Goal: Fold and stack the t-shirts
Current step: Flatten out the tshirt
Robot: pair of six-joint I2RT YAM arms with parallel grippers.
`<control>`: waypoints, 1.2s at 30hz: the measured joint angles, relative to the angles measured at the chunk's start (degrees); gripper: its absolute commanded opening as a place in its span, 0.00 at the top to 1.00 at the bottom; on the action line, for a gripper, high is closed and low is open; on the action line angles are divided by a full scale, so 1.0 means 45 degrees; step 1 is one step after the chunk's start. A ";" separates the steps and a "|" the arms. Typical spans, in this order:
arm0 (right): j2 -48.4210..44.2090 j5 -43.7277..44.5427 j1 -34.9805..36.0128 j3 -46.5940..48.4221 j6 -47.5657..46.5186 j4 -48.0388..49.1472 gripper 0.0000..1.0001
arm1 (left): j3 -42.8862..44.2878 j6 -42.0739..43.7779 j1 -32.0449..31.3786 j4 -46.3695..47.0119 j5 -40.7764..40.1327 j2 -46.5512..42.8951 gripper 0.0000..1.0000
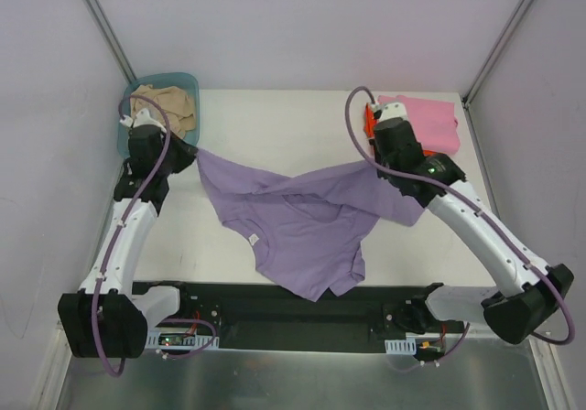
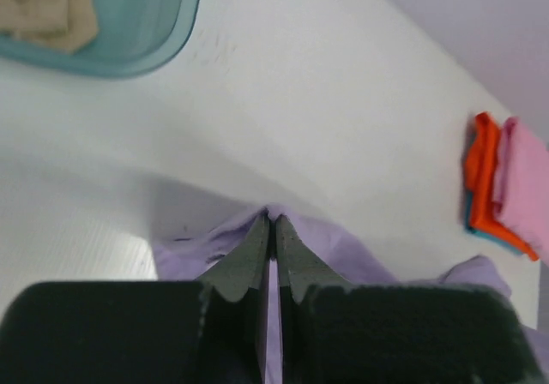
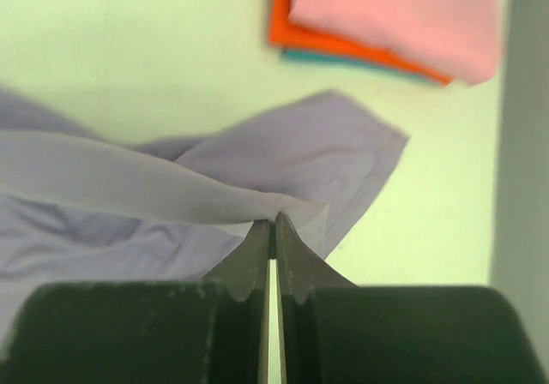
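A lavender-purple t-shirt (image 1: 302, 222) hangs stretched between both grippers above the white table, its lower part drooping toward the front edge. My left gripper (image 1: 195, 151) is shut on its left corner (image 2: 219, 234). My right gripper (image 1: 377, 166) is shut on its right edge (image 3: 214, 200). A folded stack with a pink shirt (image 1: 428, 122) on top sits at the back right; in the right wrist view it shows pink (image 3: 395, 15) over orange-red (image 3: 339, 45) over teal (image 3: 343, 60). A beige shirt (image 1: 165, 106) lies crumpled in the teal basin (image 1: 188, 84).
The teal basin stands at the table's back left corner, also showing in the left wrist view (image 2: 141, 33). Grey walls close in the table on three sides. A black base rail (image 1: 275, 309) runs along the near edge.
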 measured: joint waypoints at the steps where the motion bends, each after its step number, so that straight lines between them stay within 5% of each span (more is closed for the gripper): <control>1: -0.0170 0.0189 -0.0194 0.0447 -0.0325 0.0015 0.99 | 0.0393 -0.0005 0.0000 0.0019 -0.0024 -0.0015 1.00; 13: -0.3837 0.0097 -0.0559 0.4964 -0.3400 -0.0408 0.99 | 0.6110 0.0437 0.0000 -0.0835 -0.0146 -0.2409 1.00; 27: -0.6688 -0.7218 -0.0675 1.0054 -0.4396 -0.1559 0.99 | 1.5776 0.1627 0.0000 -0.1885 0.1360 -0.3818 1.00; 36: -0.6645 -0.7941 -0.0865 0.9452 -0.4337 -0.0991 0.99 | 1.5868 0.2191 0.0000 -0.1792 0.1603 -0.3599 1.00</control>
